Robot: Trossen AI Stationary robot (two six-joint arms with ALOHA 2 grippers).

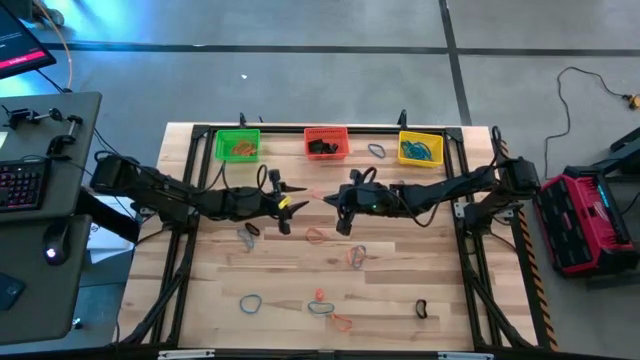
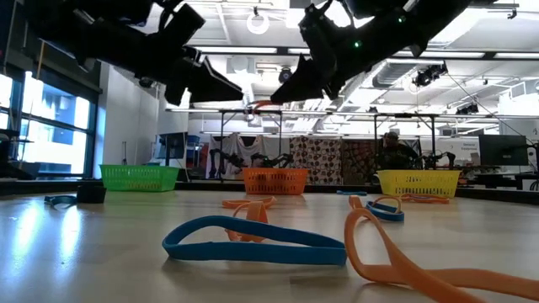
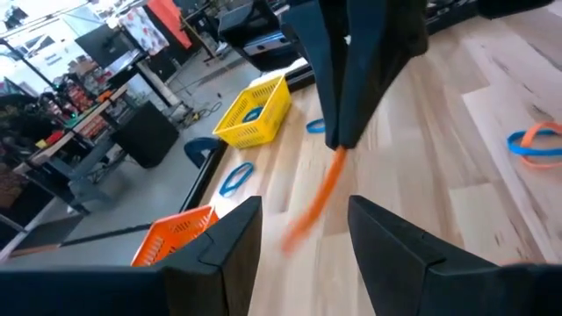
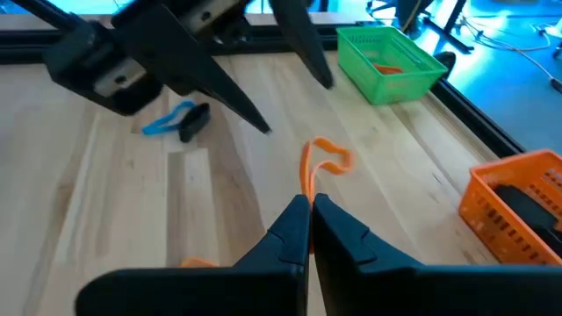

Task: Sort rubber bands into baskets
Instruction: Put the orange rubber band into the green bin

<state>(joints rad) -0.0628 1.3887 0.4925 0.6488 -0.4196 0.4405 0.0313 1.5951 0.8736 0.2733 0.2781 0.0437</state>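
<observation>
We've got the wooden table (image 1: 400,300) filling the middle of the overhead frame, with both arms reaching in from the sides and meeting just above centre. The left gripper (image 1: 290,196) has its jaws partly open with nothing between them. The right gripper (image 4: 311,207) is pinched shut on an orange rubber band (image 4: 318,162), which dangles off its tips in the gap between the two grippers.

Along the top edge of the table sit three baskets: the green basket (image 1: 237,145) at upper left, the red basket (image 1: 326,142) in the middle and the yellow basket (image 1: 421,148) at upper right. We think the green one has orange bands in it and the yellow one blue bands, but it's hard to be sure from this high up.

Loose rubber bands (image 1: 318,236) are scattered over the lower half of the table, and in the low shot a blue band (image 2: 253,240) lies front and centre.
</observation>
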